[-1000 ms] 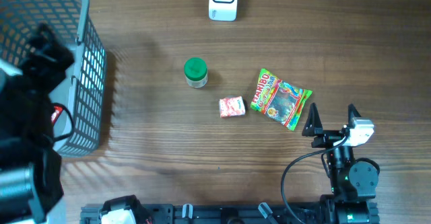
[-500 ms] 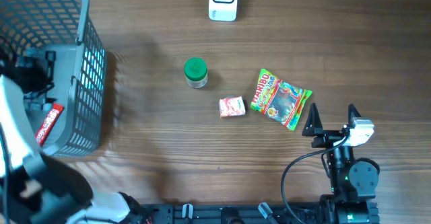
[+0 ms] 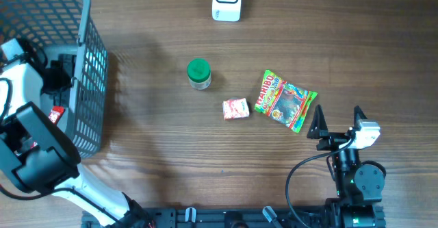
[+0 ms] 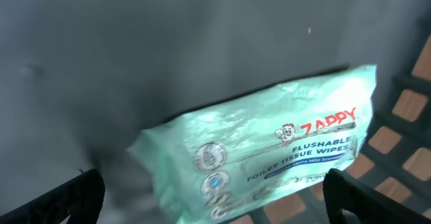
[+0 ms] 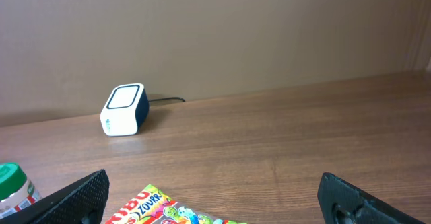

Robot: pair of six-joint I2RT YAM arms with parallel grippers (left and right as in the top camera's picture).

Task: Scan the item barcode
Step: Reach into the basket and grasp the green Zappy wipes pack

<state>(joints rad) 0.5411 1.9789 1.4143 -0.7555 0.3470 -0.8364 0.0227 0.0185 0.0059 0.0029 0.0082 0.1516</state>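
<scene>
L gripper (image 4: 215, 207) spread apart, empty, down inside basket (image 3: 96, 57). Wipes pack (image 4: 269, 143) lies just ahead on basket floor, long axis across my fingers. R gripper (image 3: 337, 116) apart too, well away, so L is nearer.

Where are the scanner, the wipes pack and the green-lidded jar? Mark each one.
scanner (image 3: 226, 1): overhead view, on the middle of its white top.
wipes pack (image 4: 262, 150): left wrist view, on the middle of its printed front.
jar (image 3: 198, 69): overhead view, on its green lid.
</scene>
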